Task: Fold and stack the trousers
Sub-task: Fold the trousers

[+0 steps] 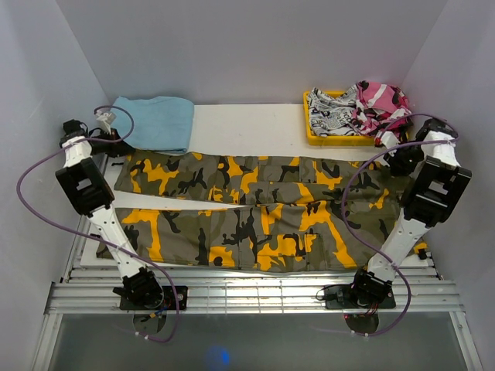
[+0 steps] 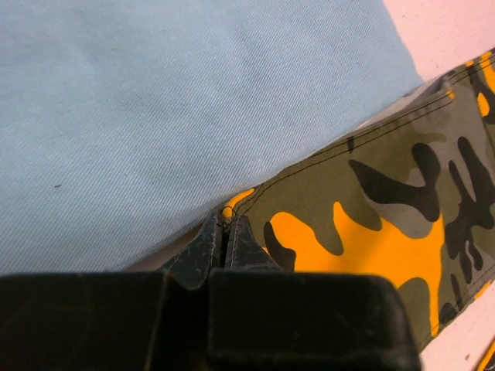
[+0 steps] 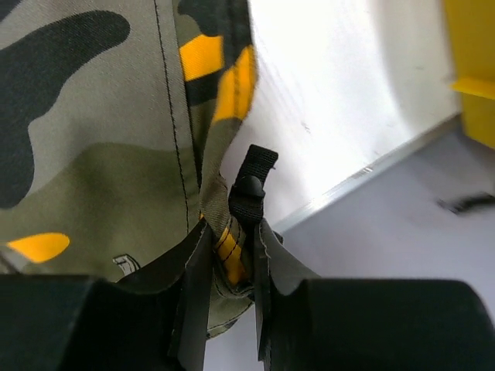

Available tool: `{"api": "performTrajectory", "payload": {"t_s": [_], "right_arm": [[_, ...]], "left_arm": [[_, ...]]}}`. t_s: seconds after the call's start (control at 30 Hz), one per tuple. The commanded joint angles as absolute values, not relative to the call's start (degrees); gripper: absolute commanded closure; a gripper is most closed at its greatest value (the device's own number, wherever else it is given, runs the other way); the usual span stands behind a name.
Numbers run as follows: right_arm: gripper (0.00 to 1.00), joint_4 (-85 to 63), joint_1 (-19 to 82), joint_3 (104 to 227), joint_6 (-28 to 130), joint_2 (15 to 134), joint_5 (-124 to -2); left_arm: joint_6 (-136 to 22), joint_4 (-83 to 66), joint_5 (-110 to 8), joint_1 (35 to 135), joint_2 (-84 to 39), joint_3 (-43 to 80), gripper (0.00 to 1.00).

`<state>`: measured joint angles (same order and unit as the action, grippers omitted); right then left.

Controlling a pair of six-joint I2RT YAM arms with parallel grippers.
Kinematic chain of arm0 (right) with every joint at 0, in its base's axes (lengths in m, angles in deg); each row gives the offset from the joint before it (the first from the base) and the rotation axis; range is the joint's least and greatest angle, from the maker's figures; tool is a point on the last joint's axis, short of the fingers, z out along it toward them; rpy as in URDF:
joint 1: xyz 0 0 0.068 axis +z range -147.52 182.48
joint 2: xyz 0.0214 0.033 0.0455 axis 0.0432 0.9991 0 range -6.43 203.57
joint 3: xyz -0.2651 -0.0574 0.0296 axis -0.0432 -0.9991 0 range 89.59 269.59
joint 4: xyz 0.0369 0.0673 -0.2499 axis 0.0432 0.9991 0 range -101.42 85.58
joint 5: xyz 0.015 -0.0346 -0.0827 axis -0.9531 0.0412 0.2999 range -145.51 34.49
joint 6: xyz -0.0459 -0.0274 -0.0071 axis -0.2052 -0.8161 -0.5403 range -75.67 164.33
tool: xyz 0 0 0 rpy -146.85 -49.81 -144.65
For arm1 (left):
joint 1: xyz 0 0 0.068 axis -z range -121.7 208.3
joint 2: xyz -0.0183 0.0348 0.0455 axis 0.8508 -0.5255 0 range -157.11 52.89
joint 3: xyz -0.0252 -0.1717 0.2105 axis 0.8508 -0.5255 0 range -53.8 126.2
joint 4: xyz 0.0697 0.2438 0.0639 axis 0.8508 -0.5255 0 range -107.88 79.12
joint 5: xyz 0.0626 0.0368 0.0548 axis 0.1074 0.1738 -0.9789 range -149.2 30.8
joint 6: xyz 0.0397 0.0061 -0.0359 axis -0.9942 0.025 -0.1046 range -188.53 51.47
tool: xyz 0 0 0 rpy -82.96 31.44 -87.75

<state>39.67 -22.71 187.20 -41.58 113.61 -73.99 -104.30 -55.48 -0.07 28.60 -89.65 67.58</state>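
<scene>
Basically, the trousers (image 1: 247, 212) lay flat across the bench (image 1: 247, 120), long axis running L–R, parallel to the line of the arm bases. The two legs sat side by side as a far strip and a near strip. Hems looked to be at the L end and the waist at the R end, as far as the top view showed. Each arm was at its own far corner, so neither needed to cross over. The left fingers (image 2: 203, 251) were pressed together w/ no gap showing, right on the far-L hem corner. A bit of orange cloth sat at the tips, so the thin corner seemed caught. That corner lay against the edge of the light blue cloth (image 2: 193, 100), and the rest of the trousers ran off to the R of the fingers. The right fingers (image 3: 193, 286) were nearly closed, the narrow gap packed w/ bunched camo fabric and a black strap (image 3: 254, 185) sticking up out of the pinch. The trousers spread away to the L of them, bare bench and the yellow tray (image 3: 472, 69) on the other side. The left arm (image 1: 97, 201) was stretched forward and leaning outboard, wrist low by the blue cloth. The right arm (image 1: 421, 205) mirrored it, wrist low near the tray. Prob. next step: bring the held far edge toward the near edge, both ends together, keeping the long axis straight so the far leg lands on the near one.
</scene>
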Motion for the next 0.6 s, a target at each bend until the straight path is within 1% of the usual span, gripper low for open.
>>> {"api": "performTrajectory", "payload": {"t_s": [0.0,0.13,0.27,0.37,0.47,0.57], "right_arm": [[0.92,40.9,-24.1,187.9,-41.4,107.5,-78.4],[0.92,41.9,-26.0,187.3,-42.9,102.8,-80.6],[0.92,42.4,-27.8,183.6,-45.2,97.6,-83.0],[0.92,42.4,-29.5,180.5,-48.0,92.9,-85.1],[0.92,42.3,-31.4,176.2,-51.0,88.4,-87.0],[0.92,42.1,-34.3,171.3,-54.4,83.3,-89.6]], "left_arm": [[-103.8,-53.6,5.7,25.5,-80.2,67.6,1.0],[-107.2,-53.2,7.8,21.9,-75.6,66.1,1.0],[-111.2,-54.2,11.2,16.8,-71.5,63.6,1.0],[-116.8,-58.2,15.0,13.7,-68.7,61.2,1.0],[-123.7,-65.9,17.8,10.8,-66.1,58.8,1.0],[-137.7,-77.6,19.1,7.4,-64.3,56.6,1.0]]}}
